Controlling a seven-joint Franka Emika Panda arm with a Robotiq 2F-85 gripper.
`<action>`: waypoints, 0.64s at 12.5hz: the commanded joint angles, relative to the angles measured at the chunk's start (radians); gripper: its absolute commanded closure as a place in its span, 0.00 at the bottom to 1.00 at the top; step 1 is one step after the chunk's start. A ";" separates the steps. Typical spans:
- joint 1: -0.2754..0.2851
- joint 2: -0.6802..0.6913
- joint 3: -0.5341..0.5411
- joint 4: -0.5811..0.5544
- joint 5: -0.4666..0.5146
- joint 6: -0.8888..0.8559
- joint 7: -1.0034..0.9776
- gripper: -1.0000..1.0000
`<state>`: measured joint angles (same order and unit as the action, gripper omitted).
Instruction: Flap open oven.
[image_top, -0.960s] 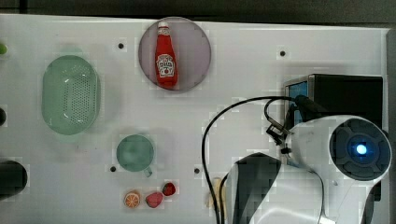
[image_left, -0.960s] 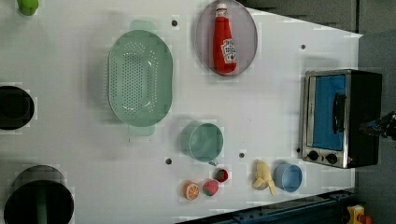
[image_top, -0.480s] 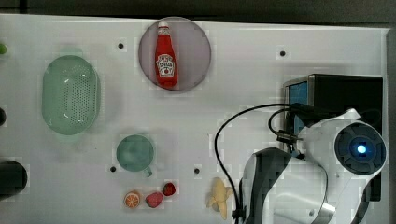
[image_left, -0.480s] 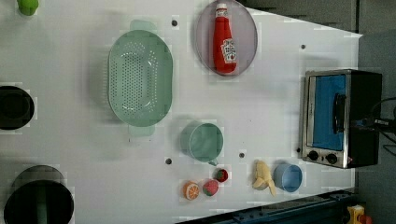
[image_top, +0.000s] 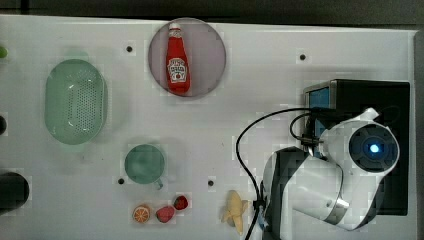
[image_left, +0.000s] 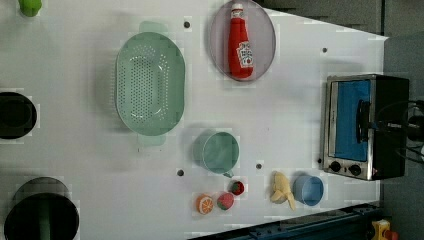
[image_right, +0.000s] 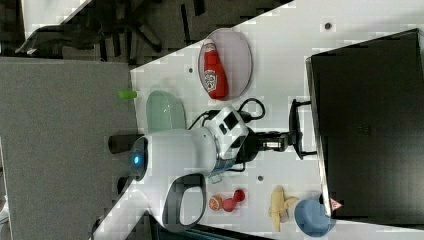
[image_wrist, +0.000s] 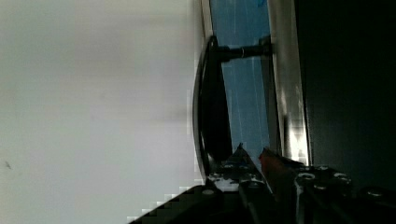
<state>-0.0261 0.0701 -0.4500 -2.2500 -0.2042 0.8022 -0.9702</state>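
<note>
Well, in the top view the oven (image_top: 380, 97) sits at the white table's (image_top: 260, 100) right edge, midway between the two corners there. Its black top faces up and its blue door faces the top view's left, while the white arm (image_top: 345, 175) hangs over its front half. In the left view the oven stands against the table's right edge, and the metal handle (image_left: 361, 120) crosses the blue glass as an upright bar in the picture. The gripper (image_left: 374, 124) comes in from the left view's right, level with the bar's middle. In the right view the gripper reaches straight toward the handle's middle, so the oven lies dead ahead of it. The handle's long axis runs across the gripper's line of reach, parallel to the table edge. In the wrist view the fingertips (image_wrist: 239, 156) stand only slightly apart, with blue glass showing between them and nothing pinched that I can make out. They seem tucked just behind the bar, between it and the door. I judge the door must be drawn away from the oven body and swung down. As for writing, the ketchup bottle (image_top: 177, 65) on its round plate (image_top: 210, 45) carries a label too small to read, and I can read nothing on the oven.
</note>
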 joint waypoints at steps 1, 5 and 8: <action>-0.003 0.027 -0.008 -0.002 0.000 0.051 -0.072 0.83; 0.005 0.078 0.011 -0.005 -0.001 0.085 -0.060 0.83; 0.024 0.079 0.046 -0.020 -0.022 0.076 -0.034 0.83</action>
<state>-0.0301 0.1505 -0.4316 -2.2480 -0.2291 0.8662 -0.9971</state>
